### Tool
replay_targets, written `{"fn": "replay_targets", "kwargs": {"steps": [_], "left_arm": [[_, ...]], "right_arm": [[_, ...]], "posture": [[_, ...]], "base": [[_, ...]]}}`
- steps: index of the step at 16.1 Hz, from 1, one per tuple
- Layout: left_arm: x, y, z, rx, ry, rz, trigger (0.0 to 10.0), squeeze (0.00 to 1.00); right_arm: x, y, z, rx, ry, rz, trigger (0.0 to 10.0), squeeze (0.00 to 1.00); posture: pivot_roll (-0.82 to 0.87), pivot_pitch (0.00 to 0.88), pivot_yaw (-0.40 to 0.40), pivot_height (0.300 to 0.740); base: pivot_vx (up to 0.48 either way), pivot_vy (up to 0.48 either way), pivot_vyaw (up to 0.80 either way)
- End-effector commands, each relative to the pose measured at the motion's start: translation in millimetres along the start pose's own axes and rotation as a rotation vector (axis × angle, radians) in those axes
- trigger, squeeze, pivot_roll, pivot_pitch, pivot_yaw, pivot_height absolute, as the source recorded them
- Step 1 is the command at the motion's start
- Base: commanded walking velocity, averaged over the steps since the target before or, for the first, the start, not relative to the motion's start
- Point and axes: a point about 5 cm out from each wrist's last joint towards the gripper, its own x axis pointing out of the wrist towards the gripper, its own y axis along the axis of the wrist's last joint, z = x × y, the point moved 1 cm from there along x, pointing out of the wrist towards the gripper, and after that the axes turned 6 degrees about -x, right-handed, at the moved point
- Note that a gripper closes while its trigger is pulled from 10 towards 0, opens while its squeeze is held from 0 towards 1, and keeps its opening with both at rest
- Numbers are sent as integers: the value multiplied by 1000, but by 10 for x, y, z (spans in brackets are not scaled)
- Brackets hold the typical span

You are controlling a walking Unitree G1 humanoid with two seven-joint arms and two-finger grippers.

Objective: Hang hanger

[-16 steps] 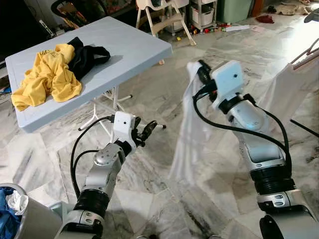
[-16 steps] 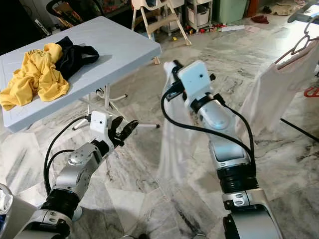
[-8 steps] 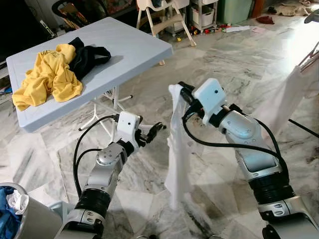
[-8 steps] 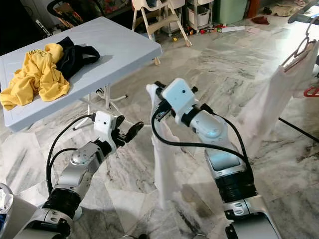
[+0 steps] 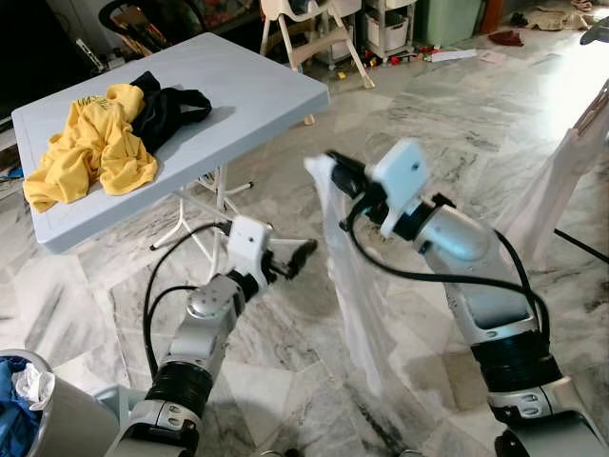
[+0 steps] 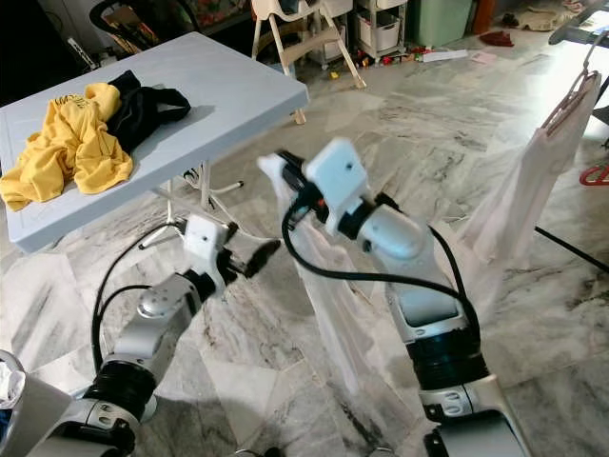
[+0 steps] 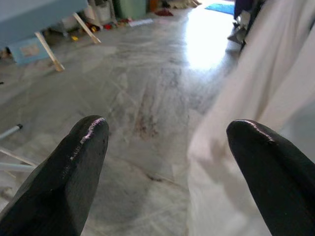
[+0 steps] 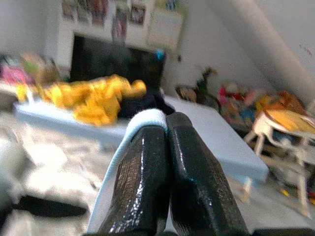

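Right hand (image 5: 328,162) swung up, clenching white garment (image 5: 357,295), left hand (image 5: 303,252) spread, open floor (image 5: 285,343) between.

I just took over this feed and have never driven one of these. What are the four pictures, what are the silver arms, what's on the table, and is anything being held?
The two wide pictures come from a stereo camera on the head of a walking humanoid robot, looking forward and down. The other two come from cameras on its wrists, looking along each gripper's black fingers.

The right gripper is pinched shut on the top of a thin white garment that hangs down over the marble floor. In the right wrist view its fingers are pressed together with a pale edge of the cloth between them.

The left gripper is raised beside the cloth, open and holding nothing; its wrist view shows its two fingertips wide apart.

On the light grey folding table lie a crumpled yellow shirt and a black garment, touching.

Another white garment on a hanger hangs to the robot's right.
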Motion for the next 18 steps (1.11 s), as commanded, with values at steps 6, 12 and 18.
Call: {"fn": "replay_targets", "kwargs": {"steps": [6,12,18], "left_arm": [[-80,-156,-150,20,15,-105,10000,0],[-49,184,-353,-452,-23,57,10000,0],[-12,-77,-21,-490,-226,-137,10000,0]], "right_arm": [[-97,669,168,151,95,240,0,0],[-191,741,-55,216,228,221,0,0],[-233,834,-225,245,337,218,0,0]], "posture": [[-203,83,180,740],[-211,88,186,740],[-230,94,202,740]], "base": [[0,0,0],[0,0,0],[0,0,0]]}}
